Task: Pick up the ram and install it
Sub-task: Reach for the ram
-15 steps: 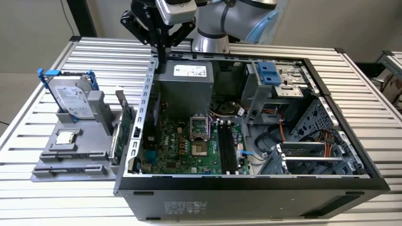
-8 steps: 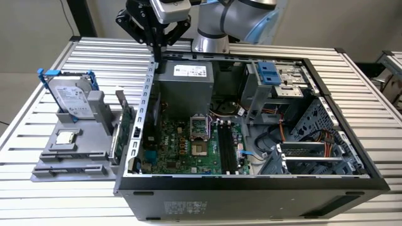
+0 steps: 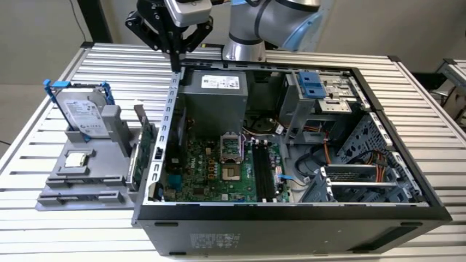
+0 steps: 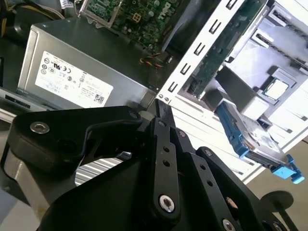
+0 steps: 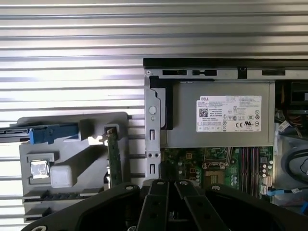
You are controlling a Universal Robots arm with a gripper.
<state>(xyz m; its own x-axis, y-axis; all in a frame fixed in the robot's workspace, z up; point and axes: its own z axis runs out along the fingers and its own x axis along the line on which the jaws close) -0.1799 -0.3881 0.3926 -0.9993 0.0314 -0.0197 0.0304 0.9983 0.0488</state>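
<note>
From my station, the hand hangs high over the rear corner of the open computer case, right above the case wall on the exterior view's left. Its two black fingers are clenched tip to tip with nothing between them; both wrist views show them pressed together.

The ram is not in the case. It stands on its long edge in a gray holder that sits on the slatted metal desk, just beside that same case wall. In the first wrist view I see it as a thin green stick near the holder's edge closest to the case, well apart from the fingertips. In the second wrist view it is a green strip just past the perforated white wall.

The same holder carries a silver hard drive with blue rails, propped upright at its far end, and a small square processor chip lying flat in front of it.

Inside the case, the gray power supply lies nearest the hand. Beyond it lies the green motherboard, with its black memory slots running lengthwise beside the processor socket.
</note>
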